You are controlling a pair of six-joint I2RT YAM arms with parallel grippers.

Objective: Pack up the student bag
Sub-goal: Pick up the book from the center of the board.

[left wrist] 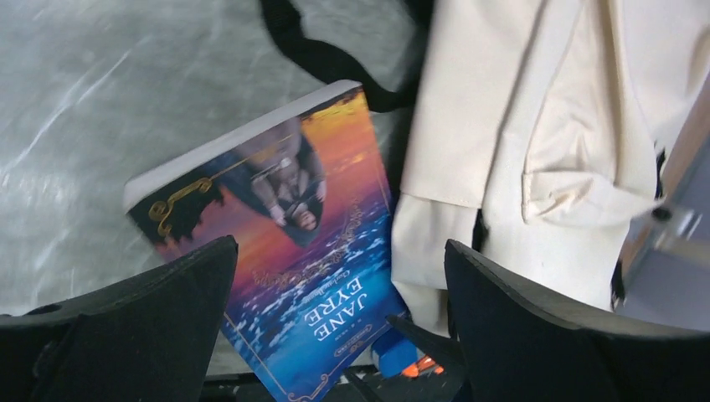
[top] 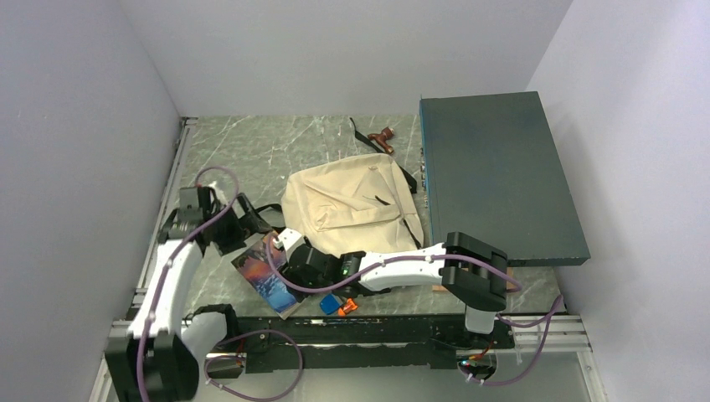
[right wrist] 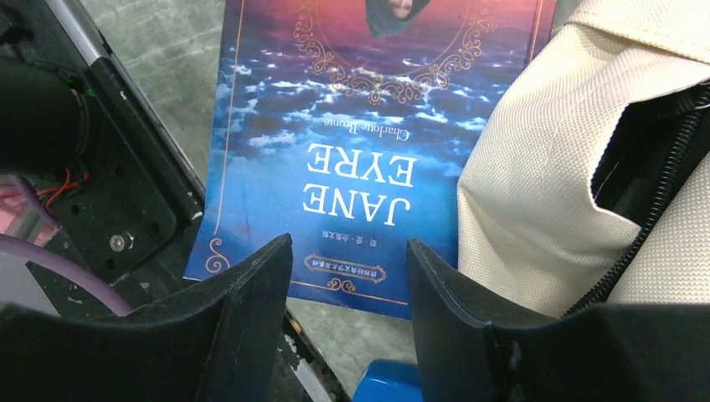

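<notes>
Left gripper (left wrist: pixel 339 248) is spread wide and empty. Right gripper (right wrist: pixel 349 247) is part-open, gripping nothing. Both hover over the book (left wrist: pixel 310 251). Student bag (top: pixel 352 205) lies flat mid-table, against the book, mouth toward me. Step, as I read it: get the book in. I'd pinch the stiff glossy cover at its near edge with the right, lift the limp cream canvas lip by the black zipper (right wrist: pixel 661 151) with the left, then slide it in flat. Table (top: pixel 251 159) looks slick, marble-patterned.
</notes>
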